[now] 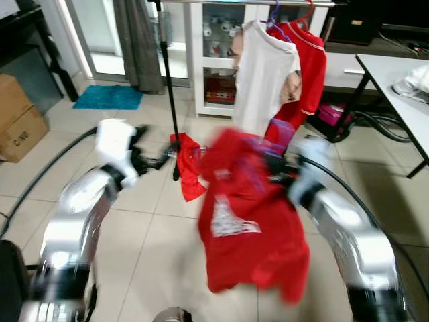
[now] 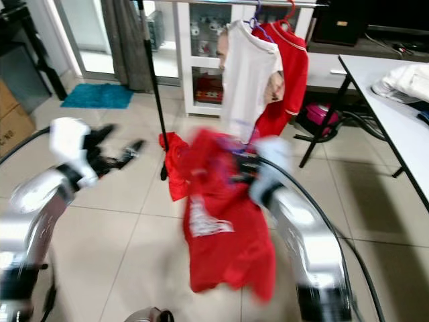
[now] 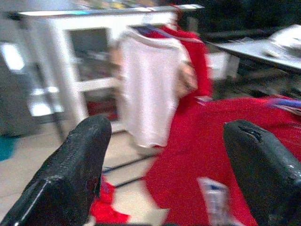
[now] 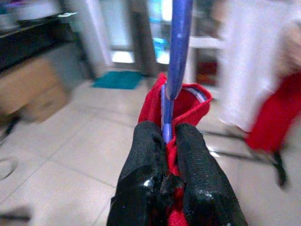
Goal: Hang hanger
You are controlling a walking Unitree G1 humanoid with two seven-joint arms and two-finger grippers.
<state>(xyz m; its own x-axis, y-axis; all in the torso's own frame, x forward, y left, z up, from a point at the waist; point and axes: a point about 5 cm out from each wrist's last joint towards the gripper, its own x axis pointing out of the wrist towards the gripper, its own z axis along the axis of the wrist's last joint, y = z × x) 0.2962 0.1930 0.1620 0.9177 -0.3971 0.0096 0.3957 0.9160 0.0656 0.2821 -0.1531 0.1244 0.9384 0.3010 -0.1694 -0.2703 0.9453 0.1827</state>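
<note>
My right gripper (image 1: 271, 166) is shut on the neck of a blue-purple hanger (image 4: 176, 47) that carries a red T-shirt (image 1: 248, 215) with a white print. The shirt hangs in front of me above the tiled floor. In the right wrist view the fingers (image 4: 146, 160) pinch the hanger's stem at the shirt's collar. My left gripper (image 1: 157, 161) stands open to the left of the shirt, apart from it. Ahead is a clothes rack with a top rail (image 1: 221, 3), where a white shirt (image 1: 261, 74) and a red shirt (image 1: 310, 67) hang on hangers. The picture is blurred.
The rack's black pole (image 1: 167, 80) stands ahead, with a red cloth (image 1: 190, 164) near its foot. A white cabinet (image 1: 214, 60) is behind the rack. A grey table (image 1: 395, 74) is on the right; cardboard boxes (image 1: 17, 117) and a teal mat (image 1: 107, 97) lie left.
</note>
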